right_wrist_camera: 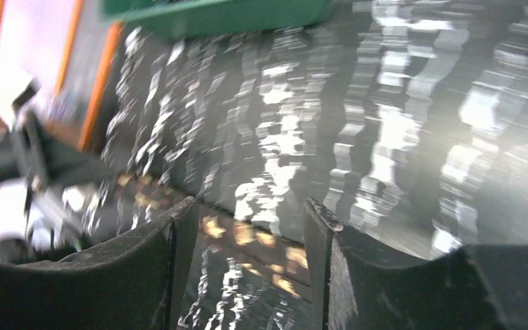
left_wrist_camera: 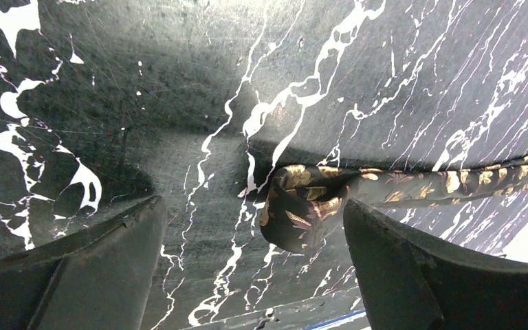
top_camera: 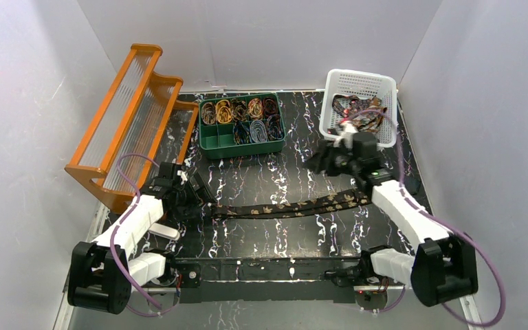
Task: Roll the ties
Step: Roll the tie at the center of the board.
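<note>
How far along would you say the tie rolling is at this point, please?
Done: coiled ties sit in compartments of the green tray. In hand: one tie lies stretched across the table, its left end folded over between the fingers of the open left hand; the open right hand holds nothing. Left: rolling this tie, plus the loose ties in the white basket.

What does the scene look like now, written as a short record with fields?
dark tie: gold pattern, lying flat on the table between the arms, left end folded over
left tool: open, fingers on either side of the folded end
right tool: open, above the right part of the tie; view blurred
green tray: holds rolled ties
white basket: holds loose ties
orange rack: far left of the table
</note>
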Motion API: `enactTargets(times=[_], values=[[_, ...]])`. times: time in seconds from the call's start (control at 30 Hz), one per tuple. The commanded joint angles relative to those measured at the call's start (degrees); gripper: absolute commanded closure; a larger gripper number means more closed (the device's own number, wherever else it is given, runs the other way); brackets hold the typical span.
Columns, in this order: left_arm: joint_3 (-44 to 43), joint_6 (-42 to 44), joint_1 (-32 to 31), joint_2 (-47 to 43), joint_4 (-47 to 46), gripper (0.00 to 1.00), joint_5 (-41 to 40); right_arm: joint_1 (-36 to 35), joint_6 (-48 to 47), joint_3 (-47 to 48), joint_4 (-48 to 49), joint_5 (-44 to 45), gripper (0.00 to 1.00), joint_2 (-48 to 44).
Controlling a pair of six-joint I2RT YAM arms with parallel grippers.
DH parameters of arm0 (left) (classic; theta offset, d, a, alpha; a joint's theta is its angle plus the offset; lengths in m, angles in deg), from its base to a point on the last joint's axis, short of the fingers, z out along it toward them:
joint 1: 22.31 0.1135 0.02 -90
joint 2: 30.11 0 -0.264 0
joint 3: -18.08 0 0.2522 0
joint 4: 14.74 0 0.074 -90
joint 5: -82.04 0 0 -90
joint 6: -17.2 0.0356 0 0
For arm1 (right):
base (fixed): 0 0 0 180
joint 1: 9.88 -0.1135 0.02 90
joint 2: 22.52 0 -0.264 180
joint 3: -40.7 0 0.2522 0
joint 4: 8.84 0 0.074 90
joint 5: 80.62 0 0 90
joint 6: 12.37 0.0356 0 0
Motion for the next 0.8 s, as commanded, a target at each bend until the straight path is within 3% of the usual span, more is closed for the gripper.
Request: enactTargets(times=[0.0, 0.17, 0.33, 0.77], values=[[2.42, -2.74, -0.25, -2.31, -0.84, 0.04, 2.2, -19.27, -4.99, 0.38, 14.92, -2.41, 0.39, 5.56], [5.05, -5.86, -0.22, -5.74, -1.92, 0.07, 2.94, -36.06, -4.82, 4.65, 23.12, 4.66, 0.5, 17.09], [7.33, -8.6, -0.22, -9.28, -2.45, 0.07, 2.88, -44.41, -3.84, 11.45, 25.1, 5.61, 0.56, 29.16], [8.69, -9.71, -0.24, -11.83, -2.65, 0.18, 2.27, -50.64, -3.01, 25.25, 16.48, 6.27, 0.73, 44.89]])
